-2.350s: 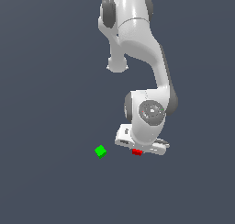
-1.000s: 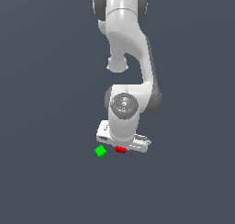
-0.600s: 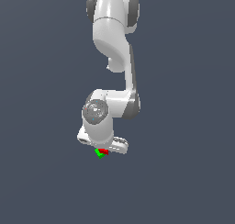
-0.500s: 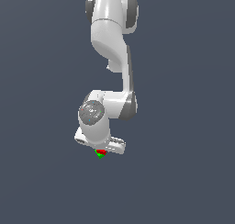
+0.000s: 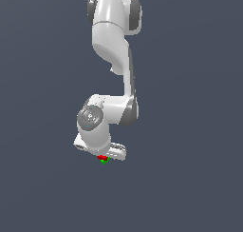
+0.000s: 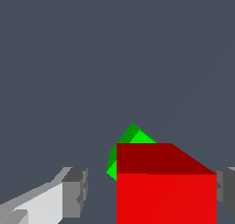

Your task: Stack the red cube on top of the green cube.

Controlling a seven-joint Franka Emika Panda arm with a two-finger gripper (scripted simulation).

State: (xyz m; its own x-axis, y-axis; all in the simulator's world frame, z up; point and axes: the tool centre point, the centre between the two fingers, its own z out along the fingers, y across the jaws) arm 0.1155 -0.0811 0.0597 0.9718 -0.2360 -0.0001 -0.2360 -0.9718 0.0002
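In the exterior view the white gripper [image 5: 101,155] hangs low over both cubes. The red cube [image 5: 100,157] sits right on top of the green cube [image 5: 105,161], which peeks out beneath it. In the wrist view the red cube [image 6: 165,186] fills the space between the fingers, and the green cube [image 6: 131,138] shows partly behind it. One grey fingertip [image 6: 75,188] stands apart from the red cube with a visible gap. The other fingertip [image 6: 226,184] is at the cube's edge. The gripper [image 6: 151,186] looks open.
The ground all around is plain dark grey. The white arm [image 5: 114,60] rises above the gripper. Nothing else shows.
The arm has swung to the exterior view's left, carrying the red cube from beside the green cube to directly over it. The gripper has come lower.
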